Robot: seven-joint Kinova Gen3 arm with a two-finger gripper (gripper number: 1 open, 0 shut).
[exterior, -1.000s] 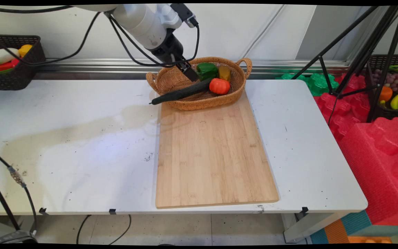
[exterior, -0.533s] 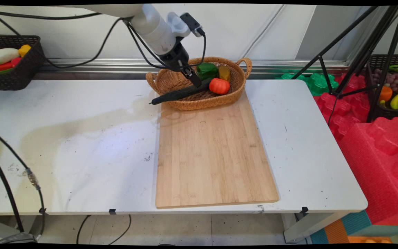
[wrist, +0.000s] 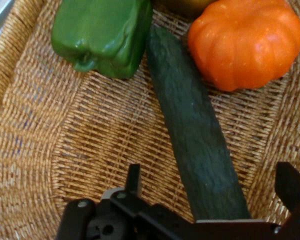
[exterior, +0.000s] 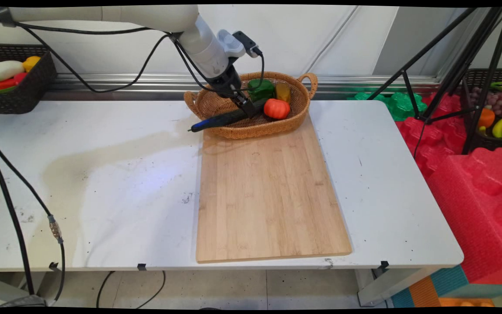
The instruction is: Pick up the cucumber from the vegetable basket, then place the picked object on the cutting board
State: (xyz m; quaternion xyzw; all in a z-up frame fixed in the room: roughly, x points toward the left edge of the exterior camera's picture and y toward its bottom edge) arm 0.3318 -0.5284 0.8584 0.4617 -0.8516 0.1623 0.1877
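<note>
A long dark green cucumber [exterior: 227, 118] [wrist: 195, 130] lies slantwise in a wicker basket [exterior: 292, 123] [wrist: 35, 150], its thin end sticking out over the basket's left rim. My gripper [exterior: 249, 110] [wrist: 213, 186] is down inside the basket and open. One finger stands on each side of the cucumber, with a gap at both. A green bell pepper [exterior: 260, 89] [wrist: 102, 35] lies just beyond, an orange pumpkin [exterior: 276, 108] [wrist: 247, 42] to the cucumber's right. A yellow vegetable [exterior: 283, 91] sits behind the pumpkin.
A bamboo cutting board [exterior: 268, 192] lies on the white table [exterior: 103, 183], its far edge under the basket. A black crate of produce [exterior: 13, 80] stands at the far left. Tripod legs [exterior: 447, 65], red foam [exterior: 473, 183] and a fruit basket [exterior: 499, 113] lie off the right edge.
The arm has lowered. The gripper went from above the basket's left part down to straddle the cucumber. The cucumber and the other vegetables have not moved.
</note>
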